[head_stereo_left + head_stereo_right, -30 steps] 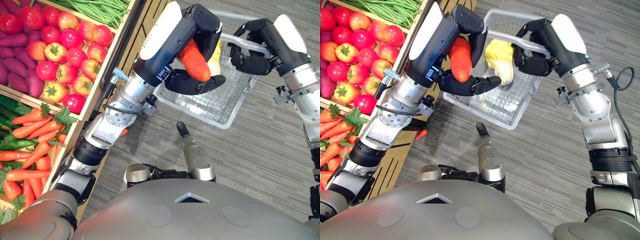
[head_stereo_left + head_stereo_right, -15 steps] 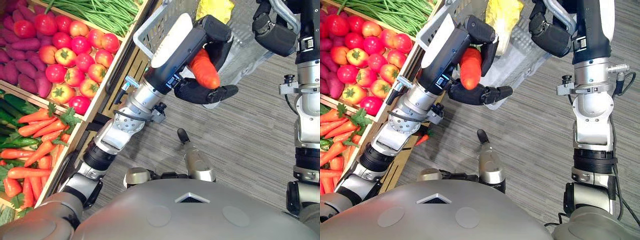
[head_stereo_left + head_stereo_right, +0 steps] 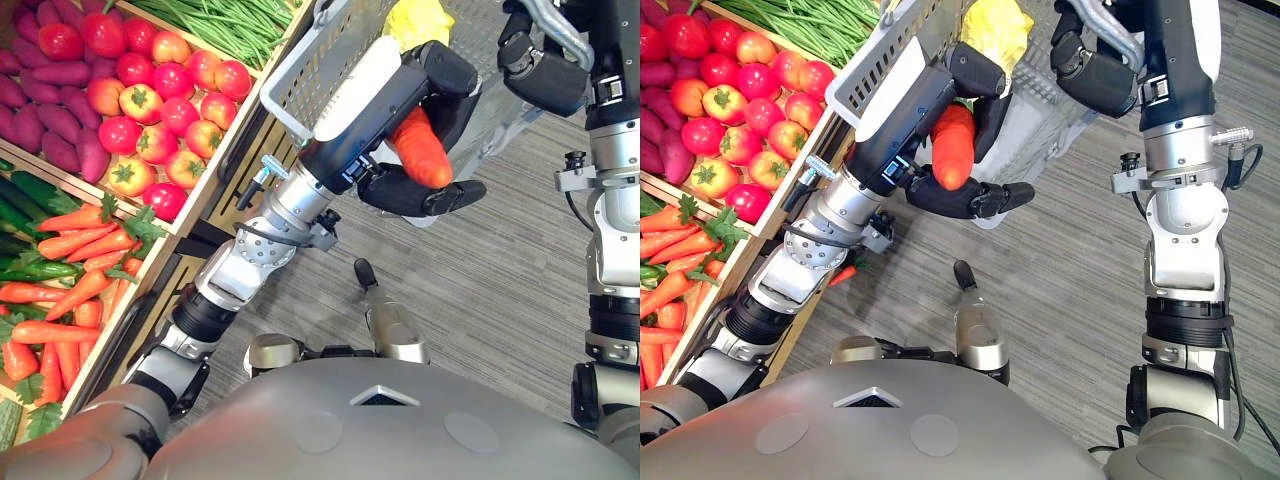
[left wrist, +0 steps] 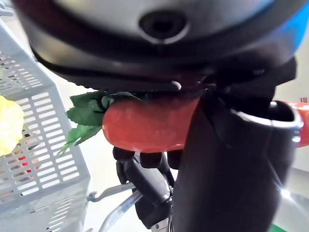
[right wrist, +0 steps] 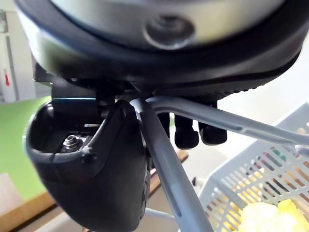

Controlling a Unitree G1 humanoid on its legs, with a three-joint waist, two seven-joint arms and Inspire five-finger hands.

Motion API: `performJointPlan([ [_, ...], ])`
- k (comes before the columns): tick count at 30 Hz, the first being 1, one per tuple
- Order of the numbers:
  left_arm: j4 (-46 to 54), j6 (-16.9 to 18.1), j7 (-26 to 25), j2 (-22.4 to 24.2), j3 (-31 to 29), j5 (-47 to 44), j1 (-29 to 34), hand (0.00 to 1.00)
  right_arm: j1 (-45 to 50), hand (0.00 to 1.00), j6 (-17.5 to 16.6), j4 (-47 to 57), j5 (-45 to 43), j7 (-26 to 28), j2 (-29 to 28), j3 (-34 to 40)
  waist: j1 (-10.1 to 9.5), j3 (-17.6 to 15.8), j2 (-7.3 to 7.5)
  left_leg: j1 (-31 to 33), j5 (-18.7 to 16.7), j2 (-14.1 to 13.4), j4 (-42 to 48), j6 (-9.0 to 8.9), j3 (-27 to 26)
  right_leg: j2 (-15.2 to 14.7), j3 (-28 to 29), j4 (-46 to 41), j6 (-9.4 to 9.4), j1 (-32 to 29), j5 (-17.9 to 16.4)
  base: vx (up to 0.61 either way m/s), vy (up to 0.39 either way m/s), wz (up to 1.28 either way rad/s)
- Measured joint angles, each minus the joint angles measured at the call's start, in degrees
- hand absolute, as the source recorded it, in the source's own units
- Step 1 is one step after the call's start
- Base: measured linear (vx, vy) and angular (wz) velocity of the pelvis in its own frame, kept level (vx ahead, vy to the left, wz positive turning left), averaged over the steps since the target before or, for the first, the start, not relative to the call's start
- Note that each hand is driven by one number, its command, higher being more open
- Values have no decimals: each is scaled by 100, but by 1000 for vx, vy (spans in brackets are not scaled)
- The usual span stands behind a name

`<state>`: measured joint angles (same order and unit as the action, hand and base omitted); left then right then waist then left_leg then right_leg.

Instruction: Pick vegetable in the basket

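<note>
One carrot is clenched in the left hand, just beside the basket (yellow vegetable inside), whose handle the right hand grasps.

Bright, even light; wrist view backgrounds glare white.

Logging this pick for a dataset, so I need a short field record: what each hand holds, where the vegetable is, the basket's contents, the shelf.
left hand: curled round a carrot
carrot: orange, green leaves at one end, held beside the basket, not yet inside
right hand: shut on the basket handle, basket lifted
basket contents: one yellow item
shelf: tomatoes, sweet potatoes, green beans
</note>
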<state>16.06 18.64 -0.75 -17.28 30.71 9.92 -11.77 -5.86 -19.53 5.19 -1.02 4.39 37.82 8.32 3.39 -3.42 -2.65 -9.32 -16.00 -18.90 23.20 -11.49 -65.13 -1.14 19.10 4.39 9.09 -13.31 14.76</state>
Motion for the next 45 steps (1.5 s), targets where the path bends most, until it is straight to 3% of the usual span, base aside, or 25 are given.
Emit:
performJointPlan([
  [13,-385,0,104,-281,3,38,-216,0,9,0,1,-94,2,203,100,-480,35,-7,-1,311,-32,-103,166,41,102,0,-59,0,-24,-212,21,-70,-38,3],
  [22,-528,0,148,-415,-17,207,-249,0,74,0,1,-106,1,507,245,-700,164,-43,-17,495,-114,-140,316,98,183,-12,-105,0,-32,-324,31,-37,-21,4],
  [38,-1184,9,145,-413,-233,1020,-688,0,79,0,1,-253,-52,588,252,-704,242,-376,-90,493,-162,-169,394,113,138,17,-47,1,-45,-334,45,-25,-8,-1],
  [45,-1930,59,146,-522,222,1551,-997,0,74,0,1,-240,-115,588,252,-715,254,-429,-85,484,-169,-168,401,107,91,29,5,1,-40,-354,61,-28,-11,-3],
])
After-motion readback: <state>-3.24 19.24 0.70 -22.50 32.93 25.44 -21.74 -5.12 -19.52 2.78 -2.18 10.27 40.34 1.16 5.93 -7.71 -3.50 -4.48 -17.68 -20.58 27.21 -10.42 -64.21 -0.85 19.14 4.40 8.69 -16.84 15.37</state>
